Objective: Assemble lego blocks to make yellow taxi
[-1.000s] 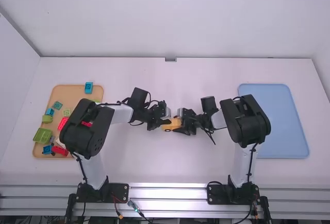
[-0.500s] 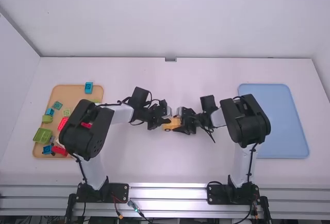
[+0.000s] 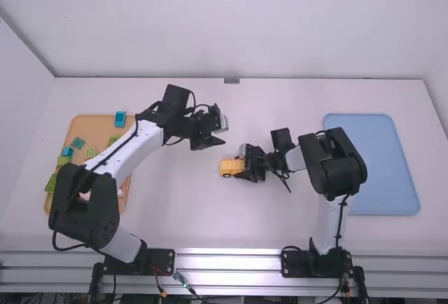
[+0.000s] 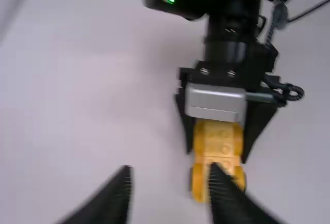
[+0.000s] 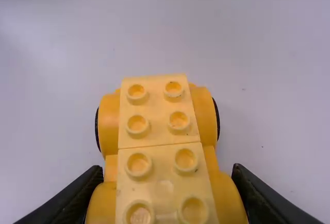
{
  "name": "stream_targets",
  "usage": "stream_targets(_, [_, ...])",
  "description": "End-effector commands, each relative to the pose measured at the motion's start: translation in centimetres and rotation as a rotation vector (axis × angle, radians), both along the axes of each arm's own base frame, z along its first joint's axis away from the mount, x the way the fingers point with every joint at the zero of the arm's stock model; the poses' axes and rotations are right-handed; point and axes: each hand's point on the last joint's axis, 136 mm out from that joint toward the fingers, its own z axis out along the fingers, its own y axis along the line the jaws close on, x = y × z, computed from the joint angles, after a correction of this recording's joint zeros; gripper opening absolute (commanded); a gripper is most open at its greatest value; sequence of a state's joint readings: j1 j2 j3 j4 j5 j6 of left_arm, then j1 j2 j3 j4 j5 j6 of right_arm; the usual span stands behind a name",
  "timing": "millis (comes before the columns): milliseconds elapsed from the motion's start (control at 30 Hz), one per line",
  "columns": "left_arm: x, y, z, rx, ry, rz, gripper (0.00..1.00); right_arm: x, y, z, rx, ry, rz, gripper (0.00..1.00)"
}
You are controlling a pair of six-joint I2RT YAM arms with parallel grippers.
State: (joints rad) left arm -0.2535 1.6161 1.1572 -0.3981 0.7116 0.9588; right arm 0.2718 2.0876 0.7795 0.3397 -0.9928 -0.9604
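Near the middle of the table my right gripper [image 3: 245, 168] is shut on the yellow taxi [image 3: 229, 167], whose free end points toward the left. In the right wrist view the taxi [image 5: 160, 146] shows its wheels and a studded top of two abutting pieces, with the fingers of my right gripper [image 5: 166, 195] pressed on both sides. My left gripper [image 3: 224, 132] is up and left of the taxi, apart from it. In the left wrist view my left gripper [image 4: 167, 198] stands open with nothing between its fingers, and the taxi [image 4: 219, 149] is beyond it.
An orange tray [image 3: 87, 125] with several green, blue and red blocks lies at the left, partly under the left arm. One blue block [image 3: 120, 119] is at its back right corner. A blue tray [image 3: 381, 164] lies at the right.
The left gripper has let go of the taxi and moved away, up the picture and slightly left, exposing the taxi's left end. The right arm and the taxi have stayed put.
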Motion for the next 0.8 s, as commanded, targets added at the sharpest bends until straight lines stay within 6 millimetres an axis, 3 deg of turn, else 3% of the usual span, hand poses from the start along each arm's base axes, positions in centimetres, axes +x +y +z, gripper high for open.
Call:
stream_targets(0, [0.8, 1.9, 0.5, 0.008, 0.018, 0.091, 0.99, 0.6, -0.4, -0.9, -0.047, 0.004, -0.031, 0.64])
stream_targets(233, [2.5, 6.0, 0.8, -0.034, 0.113, 0.297, 0.99, 0.9, -0.2, -1.7, -0.105, -0.017, -0.041, 0.69])
stream_targets(300, [3.0, 7.4, 0.7, -0.054, 0.155, 0.367, 0.99, 1.0, 0.1, -1.7, -0.112, -0.024, -0.039, 0.85])
stream_targets(400, [3.2, 8.5, 0.4, -0.060, 0.178, 0.414, 0.99, 1.3, 0.1, -1.3, -0.102, -0.030, -0.039, 0.94])
stream_targets(500, [3.3, 9.6, 0.0, -0.063, 0.195, 0.450, 0.99, 1.9, 0.2, -0.2, -0.095, -0.037, -0.059, 1.00])
stream_targets(767, [3.8, 11.7, -0.1, -0.128, 0.303, 0.603, 0.99, 2.1, -1.7, 5.2, -0.171, -0.053, -0.105, 0.99])
